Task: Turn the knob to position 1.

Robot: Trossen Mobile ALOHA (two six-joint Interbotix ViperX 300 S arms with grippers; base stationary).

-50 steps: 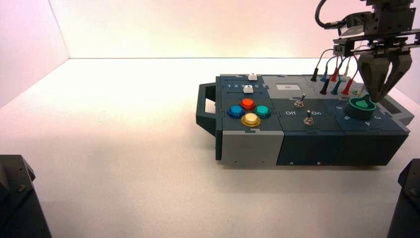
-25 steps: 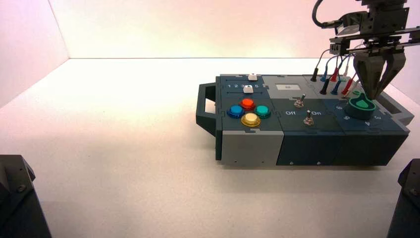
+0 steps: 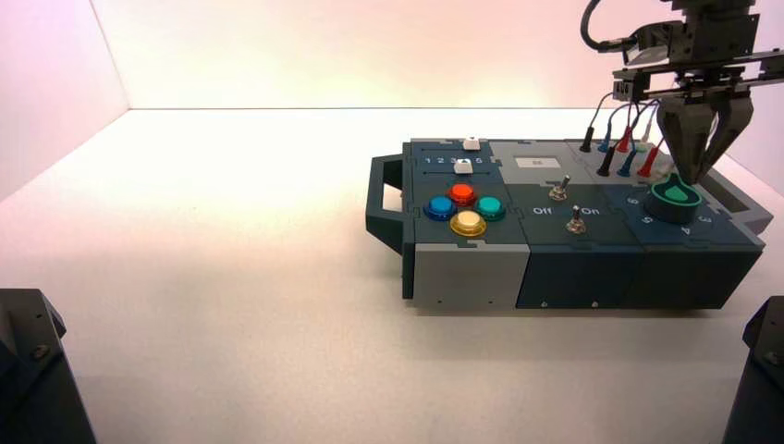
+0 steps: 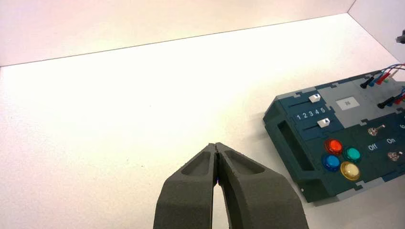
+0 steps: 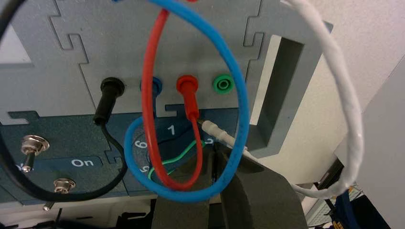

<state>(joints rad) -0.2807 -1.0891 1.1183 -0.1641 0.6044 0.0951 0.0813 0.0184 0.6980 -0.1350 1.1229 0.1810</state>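
Note:
The knob [image 3: 674, 198], dark green with a brighter green teardrop top, sits at the right end of the box [image 3: 573, 268]. My right gripper [image 3: 697, 178] hangs just above and behind the knob, fingers drawn together, holding nothing. In the right wrist view its fingertips [image 5: 213, 149] cover the knob; dial numerals 1 [image 5: 172, 129], 6 and 5 show around them. My left gripper [image 4: 216, 145] is shut and empty, parked well to the left of the box over the bare table.
Red [image 5: 155, 119] and blue [image 5: 239, 95] wire loops hang in front of my right fingers, with plugs [image 3: 624, 148] behind the knob. Two toggle switches [image 3: 559, 190], coloured push buttons [image 3: 463, 208] and sliders [image 3: 471, 143] lie further left. The box handle [image 3: 384, 208] faces left.
My right gripper's fingers, already drawn together a second ago, have shifted slightly sideways. The left arm has not moved.

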